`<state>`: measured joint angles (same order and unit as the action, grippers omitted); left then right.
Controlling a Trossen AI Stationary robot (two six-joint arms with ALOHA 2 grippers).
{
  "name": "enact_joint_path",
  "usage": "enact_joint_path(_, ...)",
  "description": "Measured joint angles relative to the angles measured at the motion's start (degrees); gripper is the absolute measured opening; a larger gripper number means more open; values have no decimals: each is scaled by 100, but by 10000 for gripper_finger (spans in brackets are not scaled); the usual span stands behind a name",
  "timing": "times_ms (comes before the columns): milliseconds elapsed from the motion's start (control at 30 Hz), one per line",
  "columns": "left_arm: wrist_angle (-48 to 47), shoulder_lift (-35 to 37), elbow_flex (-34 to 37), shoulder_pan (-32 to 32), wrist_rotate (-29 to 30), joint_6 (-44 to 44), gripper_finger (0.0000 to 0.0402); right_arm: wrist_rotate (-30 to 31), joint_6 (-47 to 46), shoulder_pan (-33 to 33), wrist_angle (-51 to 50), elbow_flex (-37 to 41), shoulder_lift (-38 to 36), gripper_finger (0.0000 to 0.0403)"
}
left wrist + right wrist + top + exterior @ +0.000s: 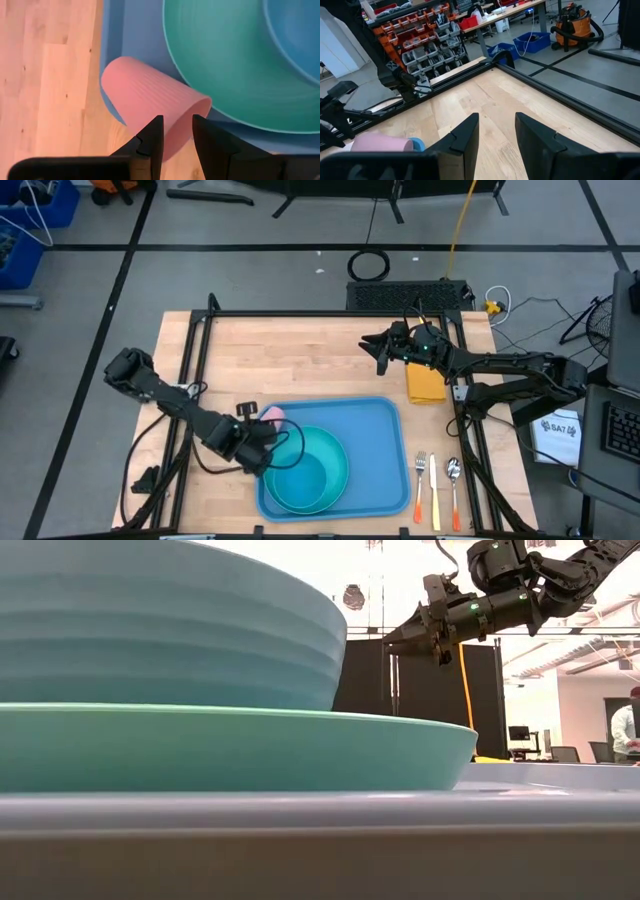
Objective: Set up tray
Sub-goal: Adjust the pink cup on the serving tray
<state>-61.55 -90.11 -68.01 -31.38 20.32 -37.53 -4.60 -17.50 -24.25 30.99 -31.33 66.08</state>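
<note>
Left claw over wooden table

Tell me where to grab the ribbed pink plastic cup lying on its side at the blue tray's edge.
Grip the ribbed pink plastic cup across its round wall near the open rim, probably from above: it lies tipped over the blue plastic tray's rim, and the left claw already hangs open over that end.
</note>
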Motion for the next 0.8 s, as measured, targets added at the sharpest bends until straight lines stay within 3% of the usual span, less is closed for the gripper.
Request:
enact_joint_path(300,-332,-37,2,-100,327,-167,108,-12,-133,0,0,0,0,116)
enact_joint_path(800,-323,-37,14,-191,77,-365,108,-9,-129,74,5,0,2,116)
